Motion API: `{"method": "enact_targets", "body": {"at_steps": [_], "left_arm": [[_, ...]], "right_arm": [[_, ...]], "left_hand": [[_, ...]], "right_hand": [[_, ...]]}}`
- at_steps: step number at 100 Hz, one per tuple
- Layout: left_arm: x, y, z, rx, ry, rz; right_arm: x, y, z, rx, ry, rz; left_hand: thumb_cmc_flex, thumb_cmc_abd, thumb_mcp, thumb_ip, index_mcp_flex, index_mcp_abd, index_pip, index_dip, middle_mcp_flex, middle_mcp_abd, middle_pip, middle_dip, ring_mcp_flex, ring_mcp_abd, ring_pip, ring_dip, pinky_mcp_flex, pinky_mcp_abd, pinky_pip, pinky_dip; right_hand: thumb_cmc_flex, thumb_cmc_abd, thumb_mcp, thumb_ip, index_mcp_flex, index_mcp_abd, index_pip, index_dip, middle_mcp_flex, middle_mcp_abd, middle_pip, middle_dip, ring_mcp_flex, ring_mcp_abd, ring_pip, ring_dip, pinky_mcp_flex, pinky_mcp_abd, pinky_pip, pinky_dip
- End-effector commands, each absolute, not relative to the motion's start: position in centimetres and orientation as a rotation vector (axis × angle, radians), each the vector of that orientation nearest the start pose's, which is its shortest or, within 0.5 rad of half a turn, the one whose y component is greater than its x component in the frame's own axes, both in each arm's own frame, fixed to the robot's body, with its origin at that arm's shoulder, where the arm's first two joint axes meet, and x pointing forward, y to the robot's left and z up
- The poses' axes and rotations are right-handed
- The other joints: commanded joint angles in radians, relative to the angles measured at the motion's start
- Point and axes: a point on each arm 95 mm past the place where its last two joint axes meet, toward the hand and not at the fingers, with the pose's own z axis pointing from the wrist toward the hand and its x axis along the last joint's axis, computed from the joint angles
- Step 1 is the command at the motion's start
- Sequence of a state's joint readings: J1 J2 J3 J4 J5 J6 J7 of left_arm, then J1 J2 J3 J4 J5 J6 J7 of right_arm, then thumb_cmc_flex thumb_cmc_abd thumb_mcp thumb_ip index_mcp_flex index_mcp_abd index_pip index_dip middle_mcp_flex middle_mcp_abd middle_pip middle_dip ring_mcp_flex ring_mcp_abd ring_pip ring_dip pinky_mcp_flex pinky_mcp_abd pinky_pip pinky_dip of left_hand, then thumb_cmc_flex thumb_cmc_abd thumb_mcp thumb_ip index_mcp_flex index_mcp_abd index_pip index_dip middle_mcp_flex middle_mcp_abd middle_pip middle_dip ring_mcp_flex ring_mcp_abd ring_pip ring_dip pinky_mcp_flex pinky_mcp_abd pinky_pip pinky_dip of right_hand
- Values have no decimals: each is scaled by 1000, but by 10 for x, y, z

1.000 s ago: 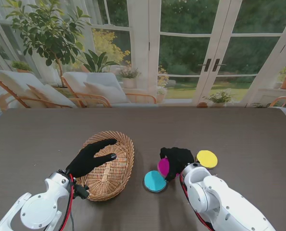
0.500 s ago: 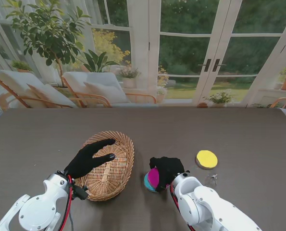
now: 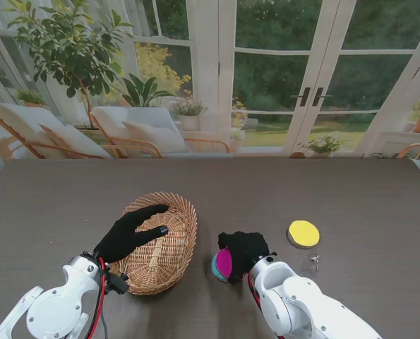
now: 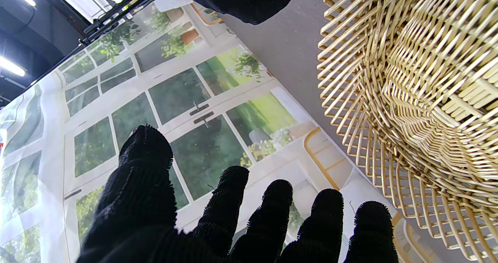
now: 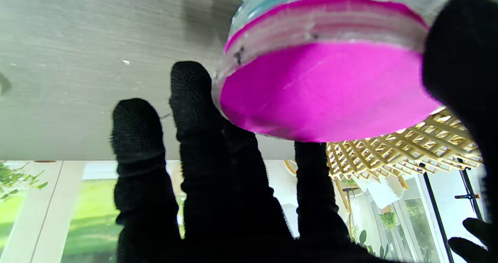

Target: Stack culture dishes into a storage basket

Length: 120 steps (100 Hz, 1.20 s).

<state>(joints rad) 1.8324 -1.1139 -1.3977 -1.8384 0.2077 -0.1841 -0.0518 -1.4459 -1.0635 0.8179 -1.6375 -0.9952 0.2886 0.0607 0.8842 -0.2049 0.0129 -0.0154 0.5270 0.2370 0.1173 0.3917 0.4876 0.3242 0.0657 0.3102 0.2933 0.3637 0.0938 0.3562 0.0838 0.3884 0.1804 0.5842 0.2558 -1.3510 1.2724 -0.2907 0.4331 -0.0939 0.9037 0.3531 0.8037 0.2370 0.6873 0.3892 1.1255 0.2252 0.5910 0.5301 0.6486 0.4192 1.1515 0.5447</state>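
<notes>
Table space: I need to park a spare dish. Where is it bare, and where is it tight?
Bare: the table beyond the yellow dish toward the windows, and the strip left of the basket. Crowded: between basket and yellow dish, where the right hand holds the magenta dish over the teal dish.

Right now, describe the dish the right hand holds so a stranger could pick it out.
Start at the wicker basket; just to its right is the black-gloved right hand. The magenta dish is tilted in its grip, over a cyan dish. The only other dish, yellow, lies apart, flat on the table.
</notes>
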Motion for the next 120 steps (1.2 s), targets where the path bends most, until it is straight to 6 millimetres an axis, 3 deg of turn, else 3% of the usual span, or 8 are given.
{"method": "enact_targets", "body": {"at_steps": [1, 73, 120], "left_arm": [[337, 6, -294, -1842, 1029, -2169], [336, 8, -294, -1848, 1027, -2150], [336, 8, -294, -1851, 1034, -2146]], "right_arm": [[367, 100, -351, 1208, 1724, 1355], [378, 110, -364, 1175, 1745, 1295], [375, 112, -368, 1168, 1761, 1282]], "left_hand": [[-26, 49, -20, 14, 8, 0, 3, 5, 19, 2, 4, 10, 26, -9, -1, 1, -1, -9, 6, 8], [-25, 50, -20, 14, 13, 0, 4, 5, 20, 1, 4, 10, 27, -9, -1, 1, -2, -11, 6, 8], [-25, 50, -20, 14, 17, 2, 5, 6, 19, 4, 4, 10, 26, -8, -2, 1, -2, -11, 6, 8]], "right_hand": [[112, 103, 134, 106, 26, -30, 86, 68, -26, -47, 33, 18, 15, -62, 42, 16, 174, 14, -5, 20], [88, 155, 104, 110, -9, -21, 84, 67, -98, -40, 40, 13, -68, -33, 41, 2, 105, 28, -37, 16], [55, 168, 83, 104, -56, -5, 61, 55, -159, -32, 33, 8, -125, -13, 43, -7, 52, 41, -54, 13]]}}
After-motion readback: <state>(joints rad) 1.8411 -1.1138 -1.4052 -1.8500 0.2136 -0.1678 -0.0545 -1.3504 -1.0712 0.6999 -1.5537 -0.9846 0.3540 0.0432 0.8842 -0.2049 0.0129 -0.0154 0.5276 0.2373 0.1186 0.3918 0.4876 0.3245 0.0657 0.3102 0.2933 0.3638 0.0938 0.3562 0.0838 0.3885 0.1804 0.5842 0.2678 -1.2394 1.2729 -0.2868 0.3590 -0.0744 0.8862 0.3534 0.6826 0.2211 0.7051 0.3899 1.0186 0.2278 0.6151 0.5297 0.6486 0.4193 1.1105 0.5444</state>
